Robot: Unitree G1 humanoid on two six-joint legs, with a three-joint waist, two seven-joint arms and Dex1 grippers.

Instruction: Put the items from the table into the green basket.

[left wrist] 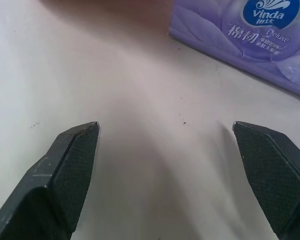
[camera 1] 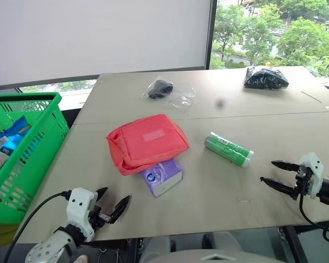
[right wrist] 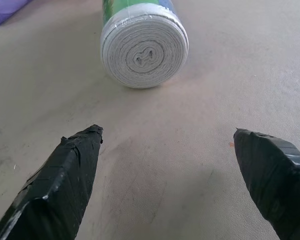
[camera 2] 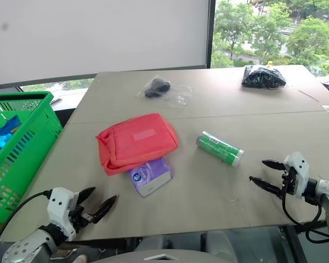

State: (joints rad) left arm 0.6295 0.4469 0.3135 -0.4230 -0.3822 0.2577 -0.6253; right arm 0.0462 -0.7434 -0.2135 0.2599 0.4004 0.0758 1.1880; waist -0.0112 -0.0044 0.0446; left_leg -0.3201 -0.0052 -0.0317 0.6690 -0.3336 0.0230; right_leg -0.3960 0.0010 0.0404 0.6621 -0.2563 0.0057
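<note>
- On the near left of the table [camera 1: 296,123], the left gripper [camera 1: 112,204] hovers low with its jaws wide and empty, aimed at the purple tissue pack [camera 1: 162,176] just beyond it.
- At the near right, the right gripper [camera 1: 274,172] is also spread wide and empty, facing the white rolled-up end of the green-wrapped bundle [camera 1: 228,149].
- Judgement: either grasp is close; the bundle may roll, so the jaws should close across its body, not its end.
- The tissue pack sits partly tucked under the coral-red fabric pouch [camera 1: 147,142], so lifting it may drag the pouch.
- Farther off lie the clear bag with black lump [camera 1: 167,90] and, far right, the black crinkled bag [camera 1: 265,78].
- The green basket [camera 1: 35,101] stands beside the table's left edge, holding a blue packet [camera 1: 12,136].
</note>
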